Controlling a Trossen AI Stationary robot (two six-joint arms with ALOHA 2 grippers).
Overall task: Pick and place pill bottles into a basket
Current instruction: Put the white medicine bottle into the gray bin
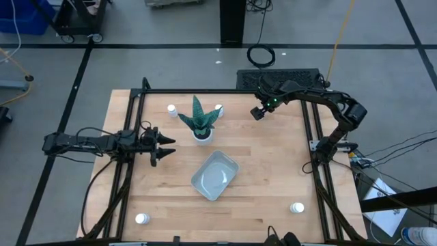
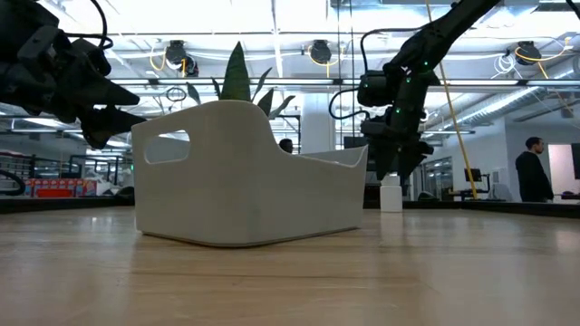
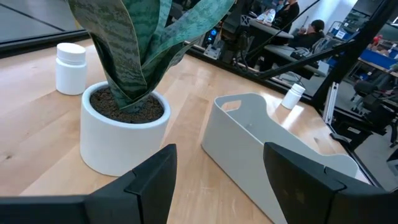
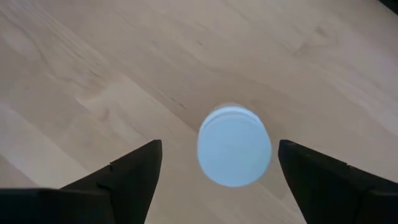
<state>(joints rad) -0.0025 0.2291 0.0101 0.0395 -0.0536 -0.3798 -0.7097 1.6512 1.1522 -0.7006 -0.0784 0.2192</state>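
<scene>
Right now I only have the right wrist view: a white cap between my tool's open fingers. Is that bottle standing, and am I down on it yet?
Observer: The low view shows that pill bottle upright on the table, with the right tool just above its cap.
Operator: Anything in the basket?
Observer: No, from above the basket is empty, mid-table.
Operator: And the other arm?
Observer: The left tool hovers open beside the potted plant.
</scene>
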